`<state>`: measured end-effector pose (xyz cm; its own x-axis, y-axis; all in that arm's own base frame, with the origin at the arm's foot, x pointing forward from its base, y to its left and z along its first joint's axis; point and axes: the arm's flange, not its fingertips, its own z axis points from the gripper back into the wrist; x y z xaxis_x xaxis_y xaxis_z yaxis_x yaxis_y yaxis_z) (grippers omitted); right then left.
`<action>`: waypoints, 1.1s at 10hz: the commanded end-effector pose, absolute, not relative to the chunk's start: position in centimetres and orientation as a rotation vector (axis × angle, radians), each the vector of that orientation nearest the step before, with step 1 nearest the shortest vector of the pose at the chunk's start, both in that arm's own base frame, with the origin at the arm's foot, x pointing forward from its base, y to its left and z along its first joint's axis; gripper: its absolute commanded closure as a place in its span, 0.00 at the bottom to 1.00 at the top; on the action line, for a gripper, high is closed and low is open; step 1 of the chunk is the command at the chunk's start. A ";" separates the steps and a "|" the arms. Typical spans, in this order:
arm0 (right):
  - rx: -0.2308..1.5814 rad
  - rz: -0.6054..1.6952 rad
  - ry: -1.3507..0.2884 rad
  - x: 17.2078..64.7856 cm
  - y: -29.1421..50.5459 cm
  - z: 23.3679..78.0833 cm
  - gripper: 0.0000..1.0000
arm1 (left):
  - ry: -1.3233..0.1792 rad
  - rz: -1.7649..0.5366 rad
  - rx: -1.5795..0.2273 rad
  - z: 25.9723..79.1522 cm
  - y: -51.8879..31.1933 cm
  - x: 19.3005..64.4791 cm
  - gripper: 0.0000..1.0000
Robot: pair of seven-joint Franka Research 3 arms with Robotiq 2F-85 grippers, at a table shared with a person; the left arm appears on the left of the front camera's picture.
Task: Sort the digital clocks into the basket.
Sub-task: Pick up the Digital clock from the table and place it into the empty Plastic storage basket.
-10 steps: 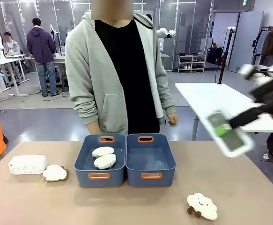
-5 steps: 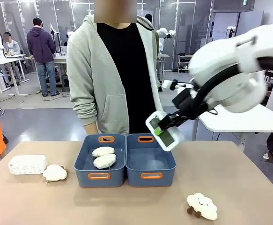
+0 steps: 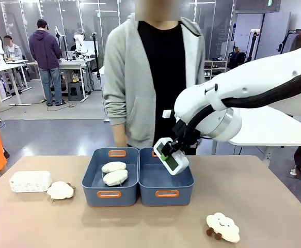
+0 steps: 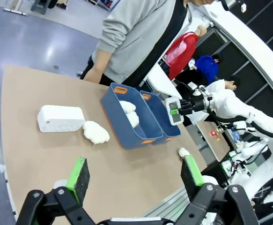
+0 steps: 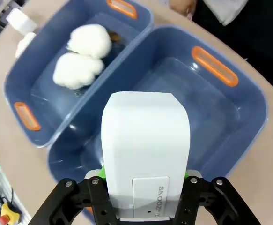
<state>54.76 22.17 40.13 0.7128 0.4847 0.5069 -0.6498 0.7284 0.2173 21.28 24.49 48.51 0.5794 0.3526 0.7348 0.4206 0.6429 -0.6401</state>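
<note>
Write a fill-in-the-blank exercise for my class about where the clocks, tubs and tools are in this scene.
In the front view, the right tool is shut on a digital clock above the basket on the picture's ____.
The neighbouring tub holds ____ fluffy white toys.
The left tool has its jaws ____.
The second clock lies on the table on the robot's ____ side.
Missing words: right, two, open, left.

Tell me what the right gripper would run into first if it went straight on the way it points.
Shut on a digital clock, the right gripper points down into the basket. The clock's leading end would likely meet that basket's bare floor first.
</note>
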 end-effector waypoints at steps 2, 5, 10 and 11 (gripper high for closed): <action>0.379 0.584 -0.391 55.9 23.8 38.0 1.00 | -0.991 -0.048 -0.906 48.7 24.6 21.3 0.00; 0.347 0.580 -0.348 56.1 24.0 35.8 1.00 | -0.991 -0.048 -0.906 48.7 24.6 21.3 0.00; 0.323 0.590 -0.329 55.2 24.0 35.3 0.13 | -0.991 -0.048 -0.906 48.7 24.6 21.3 0.00; 0.327 0.589 -0.330 55.1 24.0 35.5 0.09 | -0.991 -0.048 -0.906 48.7 24.6 21.3 0.00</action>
<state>55.38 23.92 34.99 0.7706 0.5008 0.3942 -0.6050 0.7692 0.2055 21.28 24.49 48.51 0.5794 0.3526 0.7348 0.4206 0.6429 -0.6402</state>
